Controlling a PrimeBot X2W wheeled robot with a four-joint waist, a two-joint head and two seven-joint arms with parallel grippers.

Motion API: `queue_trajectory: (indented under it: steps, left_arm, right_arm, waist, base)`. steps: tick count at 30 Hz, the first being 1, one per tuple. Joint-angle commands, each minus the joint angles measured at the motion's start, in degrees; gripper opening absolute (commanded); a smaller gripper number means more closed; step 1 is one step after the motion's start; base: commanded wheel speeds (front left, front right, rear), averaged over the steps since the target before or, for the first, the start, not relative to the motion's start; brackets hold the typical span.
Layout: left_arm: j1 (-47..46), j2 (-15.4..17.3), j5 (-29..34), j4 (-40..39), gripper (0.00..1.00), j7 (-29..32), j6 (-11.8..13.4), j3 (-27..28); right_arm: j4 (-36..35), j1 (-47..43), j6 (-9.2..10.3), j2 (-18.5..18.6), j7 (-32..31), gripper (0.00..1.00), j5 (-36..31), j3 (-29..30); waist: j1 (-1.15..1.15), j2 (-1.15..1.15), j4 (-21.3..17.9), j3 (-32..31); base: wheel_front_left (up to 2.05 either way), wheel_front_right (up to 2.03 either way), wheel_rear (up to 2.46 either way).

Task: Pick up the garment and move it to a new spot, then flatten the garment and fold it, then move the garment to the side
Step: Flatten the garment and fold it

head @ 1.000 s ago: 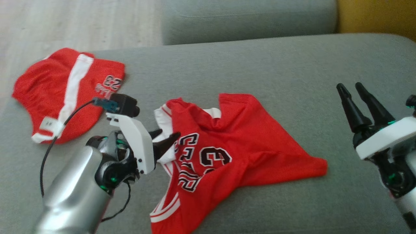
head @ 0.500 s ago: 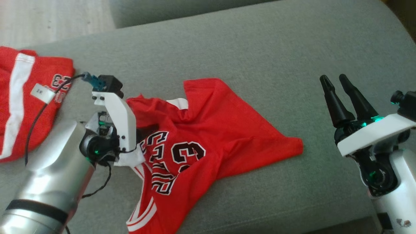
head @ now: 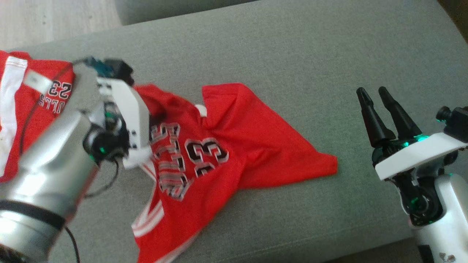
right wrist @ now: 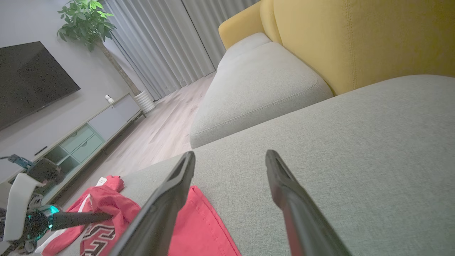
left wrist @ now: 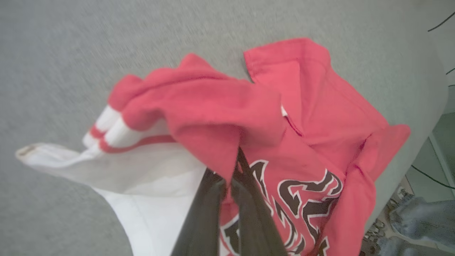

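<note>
The garment is a red jersey (head: 248, 146) with white trim and black "23" lettering, crumpled on the grey sofa cushion (head: 292, 54). My left gripper (head: 155, 122) is at the jersey's left edge, mostly hidden behind its white wrist mount. The left wrist view shows its two dark fingers (left wrist: 249, 199) pressed together on a fold of the red jersey (left wrist: 320, 117) beside the white trim. That end of the cloth is bunched. My right gripper (head: 371, 93) hovers open to the right of the jersey with nothing between its fingers, as its own view (right wrist: 230, 156) confirms.
Red shorts (head: 18, 98) with a white stripe lie at the cushion's left end. A second grey cushion (right wrist: 256, 85) and a yellow sofa back (right wrist: 355, 35) stand behind. Wooden floor (head: 44, 18) lies beyond the left edge. Bare cushion stretches between the jersey and my right gripper.
My left gripper has gone from open beside the jersey's collar to shut on the cloth. The head camera has shifted. The right gripper stays open.
</note>
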State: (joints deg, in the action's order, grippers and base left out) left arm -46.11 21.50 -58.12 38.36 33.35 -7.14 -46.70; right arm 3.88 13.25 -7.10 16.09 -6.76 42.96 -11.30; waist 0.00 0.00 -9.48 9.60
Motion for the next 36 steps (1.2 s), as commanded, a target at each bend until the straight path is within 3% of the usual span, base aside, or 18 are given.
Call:
queue_trajectory:
  steps: [1,15,24,25,26,36]
  left_arm:
    - [-6.1,3.1,0.8,-1.6,0.00,-1.4,-0.3,1.8]
    - [-20.9,6.3,11.4,8.1,0.00,-14.9,-0.3,-3.1]
    - [-25.1,4.6,17.1,17.7,0.00,-26.1,0.5,-5.5]
    - [-25.1,4.0,17.1,18.6,0.76,-27.4,0.6,-5.4]
    - [-24.7,3.2,16.4,19.6,1.00,-27.8,0.5,-5.1]
    - [-19.2,-0.8,14.3,19.9,1.00,-32.6,-0.3,-8.2]
  right_arm:
    - [-2.5,0.6,-0.39,-0.1,0.0,1.00,-0.5,-0.6]
    - [-2.2,3.1,-0.39,-1.4,2.1,1.00,-0.1,-2.5]
    - [-0.5,4.5,-0.39,-1.3,3.5,1.00,0.5,-4.3]
    - [-0.3,4.5,-0.39,-1.3,3.5,1.00,0.5,-4.6]
    - [0.0,4.5,-0.39,-1.3,3.6,1.00,0.5,-4.8]
    - [3.8,1.8,-0.39,-0.9,2.9,1.00,-0.6,-5.0]
  waist:
    - [0.00,0.00,-0.5,0.7]
    - [0.00,0.00,-5.7,7.3]
    - [0.00,0.00,-6.3,8.1]
    - [0.00,0.00,-6.0,7.8]
    - [0.00,0.00,-5.6,7.3]
    - [0.00,0.00,0.9,-1.0]
  base:
    - [0.00,0.00,0.00]
    - [0.00,0.00,0.00]
    - [0.00,0.00,0.00]
    - [0.00,0.00,0.00]
    - [0.00,0.00,0.00]
    - [0.00,0.00,0.00]
